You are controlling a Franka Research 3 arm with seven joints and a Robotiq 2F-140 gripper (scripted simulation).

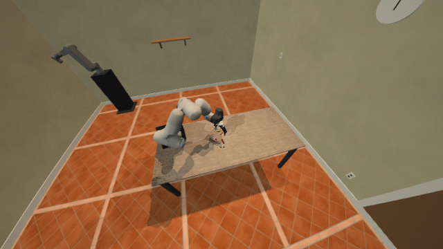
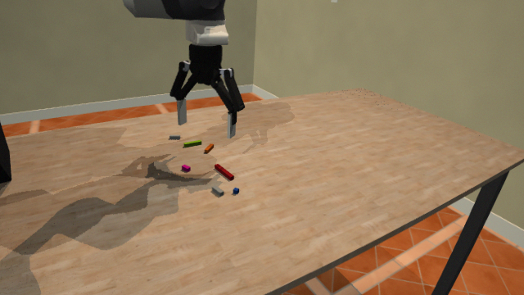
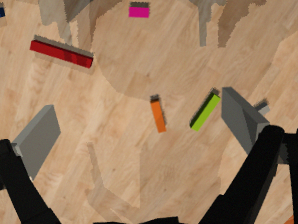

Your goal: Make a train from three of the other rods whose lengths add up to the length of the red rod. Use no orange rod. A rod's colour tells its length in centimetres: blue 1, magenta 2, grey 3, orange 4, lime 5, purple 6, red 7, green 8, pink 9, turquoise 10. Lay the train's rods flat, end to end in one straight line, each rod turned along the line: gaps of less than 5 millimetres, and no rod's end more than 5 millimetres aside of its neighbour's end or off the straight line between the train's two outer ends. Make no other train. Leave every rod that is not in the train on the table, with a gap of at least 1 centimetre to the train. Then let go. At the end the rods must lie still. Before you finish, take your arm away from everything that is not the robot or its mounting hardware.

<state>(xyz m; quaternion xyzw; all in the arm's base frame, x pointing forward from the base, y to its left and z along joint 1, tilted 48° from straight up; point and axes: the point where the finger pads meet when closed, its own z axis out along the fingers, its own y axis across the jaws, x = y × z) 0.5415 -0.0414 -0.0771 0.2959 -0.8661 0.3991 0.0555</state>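
Observation:
My gripper is open and empty, hanging a little above the table. Under it lie the lime rod and the orange rod, apart from each other. One grey rod lies just beyond the lime rod, partly hidden by a finger in the wrist view. The magenta rod and the red rod lie nearer the front. A second grey rod and the blue rod lie in front of the red rod, close together but apart.
All rods lie scattered near the table's middle left, not all in the arm's shadow. The arm's base stands at the table's left end. The table's right half holds nothing.

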